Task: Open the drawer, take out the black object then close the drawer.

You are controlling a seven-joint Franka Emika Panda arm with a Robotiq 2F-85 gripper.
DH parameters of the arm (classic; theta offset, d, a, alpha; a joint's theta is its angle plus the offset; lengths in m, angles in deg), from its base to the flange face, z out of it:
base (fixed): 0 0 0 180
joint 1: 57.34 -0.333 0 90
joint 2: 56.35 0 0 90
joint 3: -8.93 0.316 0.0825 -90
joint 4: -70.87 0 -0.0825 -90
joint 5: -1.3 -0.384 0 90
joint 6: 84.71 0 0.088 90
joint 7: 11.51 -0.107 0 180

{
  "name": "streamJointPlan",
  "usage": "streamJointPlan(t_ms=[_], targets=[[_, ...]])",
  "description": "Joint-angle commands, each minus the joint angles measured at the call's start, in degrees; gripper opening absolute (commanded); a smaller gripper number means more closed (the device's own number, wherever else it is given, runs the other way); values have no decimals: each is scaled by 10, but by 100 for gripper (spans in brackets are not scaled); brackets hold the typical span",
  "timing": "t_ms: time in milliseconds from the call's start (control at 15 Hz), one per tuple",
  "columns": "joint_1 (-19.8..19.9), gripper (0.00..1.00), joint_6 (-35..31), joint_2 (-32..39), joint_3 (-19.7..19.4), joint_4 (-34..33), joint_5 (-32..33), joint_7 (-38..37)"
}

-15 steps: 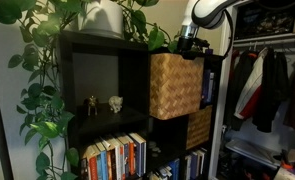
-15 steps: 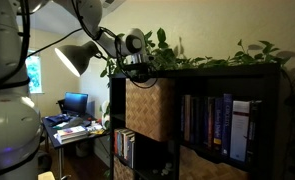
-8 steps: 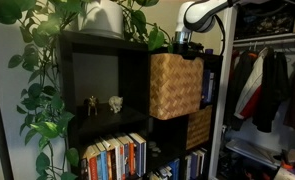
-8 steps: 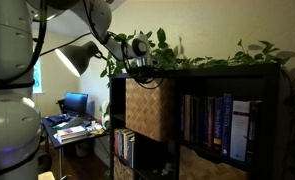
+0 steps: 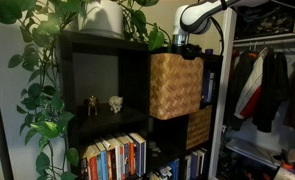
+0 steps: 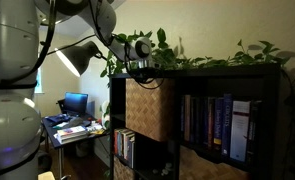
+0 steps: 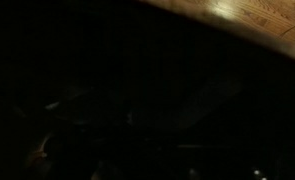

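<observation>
Externally, whole drawer; wrist view, sliver only

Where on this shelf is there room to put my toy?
The cubby left of the wicker drawer has bare floor around two small figurines. The book row below is packed, and the drawer fills its own cubby.

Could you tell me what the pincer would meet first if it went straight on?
Probably the inside of the light wicker drawer just below the pincer; its contents are too dark to see.
</observation>
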Motion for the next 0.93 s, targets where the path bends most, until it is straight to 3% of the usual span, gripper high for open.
streamJointPlan(t_ms=[0,600,867], targets=[[-11,68,23,9,-16,-13,3,6],[-12,9,76,-26,-18,-40,-41,-49],[-11,2,120,-48,-19,-77,-58,-77]])
